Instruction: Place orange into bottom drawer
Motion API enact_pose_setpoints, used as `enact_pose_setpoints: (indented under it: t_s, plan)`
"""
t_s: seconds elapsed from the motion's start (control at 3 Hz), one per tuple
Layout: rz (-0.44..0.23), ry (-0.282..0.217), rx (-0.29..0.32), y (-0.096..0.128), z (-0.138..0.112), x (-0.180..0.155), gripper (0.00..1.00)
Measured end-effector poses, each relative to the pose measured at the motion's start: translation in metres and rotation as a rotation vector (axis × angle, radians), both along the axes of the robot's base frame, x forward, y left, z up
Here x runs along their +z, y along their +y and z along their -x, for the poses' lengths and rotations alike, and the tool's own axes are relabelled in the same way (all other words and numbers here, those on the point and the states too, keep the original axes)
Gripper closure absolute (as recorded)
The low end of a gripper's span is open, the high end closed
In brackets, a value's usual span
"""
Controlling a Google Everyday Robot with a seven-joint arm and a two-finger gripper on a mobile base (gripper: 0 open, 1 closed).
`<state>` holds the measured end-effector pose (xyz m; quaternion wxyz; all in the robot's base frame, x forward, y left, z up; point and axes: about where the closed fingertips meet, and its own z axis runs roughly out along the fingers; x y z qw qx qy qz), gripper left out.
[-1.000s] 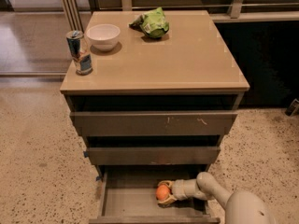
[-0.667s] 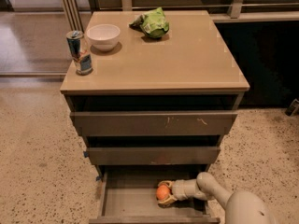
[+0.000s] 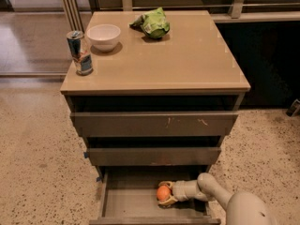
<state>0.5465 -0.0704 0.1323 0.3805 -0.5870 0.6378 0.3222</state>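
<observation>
Jaws of pale gripper (image 3: 164, 194) open around smooth round orange (image 3: 162, 192) inside flat grey bottom drawer (image 3: 130, 204).

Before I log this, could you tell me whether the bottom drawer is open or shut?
Open: the bottom drawer is pulled out, its floor showing, with the gripper inside it opening around the orange.

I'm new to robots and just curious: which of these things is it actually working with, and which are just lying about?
In the job: orange; bottom drawer, pulled open; gripper, inside that drawer, fingers around the orange.

Just lying about: can, white bowl, green bag, all on the cabinet top.
</observation>
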Motion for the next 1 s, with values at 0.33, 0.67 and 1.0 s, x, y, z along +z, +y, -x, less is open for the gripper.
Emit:
enact_pose_setpoints:
  t_s: [0.33, 0.67, 1.0]
  plan:
    - [0.0, 0.0, 0.0, 0.0, 0.0, 0.0, 0.03]
    - [0.0, 0.0, 0.0, 0.0001, 0.0001, -0.0001, 0.0]
    - [0.0, 0.0, 0.0, 0.0001, 0.0001, -0.0001, 0.0]
